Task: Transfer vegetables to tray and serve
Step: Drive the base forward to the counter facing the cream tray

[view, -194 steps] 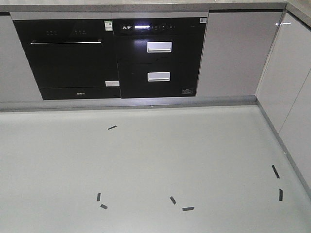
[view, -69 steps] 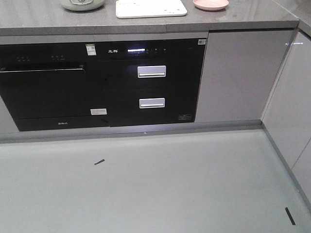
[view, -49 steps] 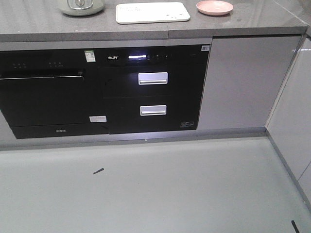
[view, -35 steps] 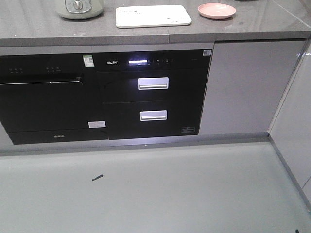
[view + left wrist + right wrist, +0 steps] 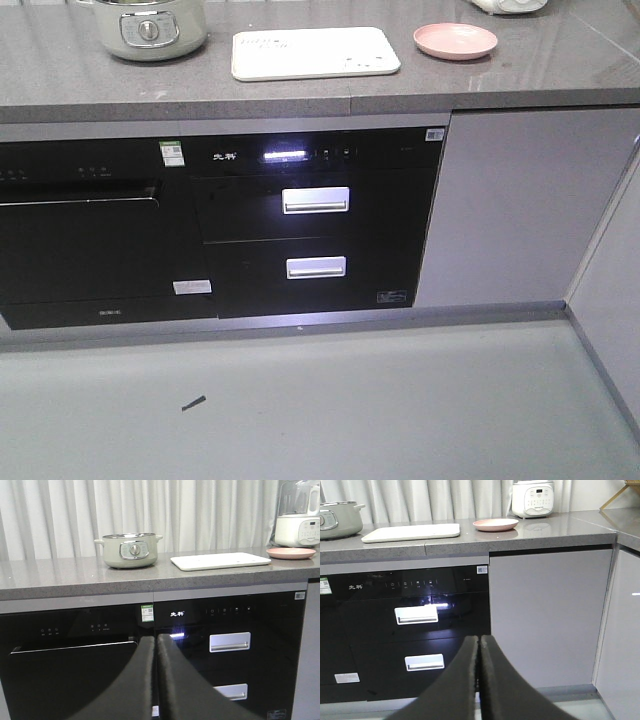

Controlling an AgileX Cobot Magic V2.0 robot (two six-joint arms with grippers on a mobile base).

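Rolling closer, the robot is bringing the tabletop into fuller view — the tray is lying there between a green pot on the left and a pink plate on the right, no vegetables showing anywhere — while the left pincer and right pincer are travelling pressed together, empty.

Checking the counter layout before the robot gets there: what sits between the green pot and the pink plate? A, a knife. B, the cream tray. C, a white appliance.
B: the cream tray lies flat with the green pot on one side and the pink plate on the other.
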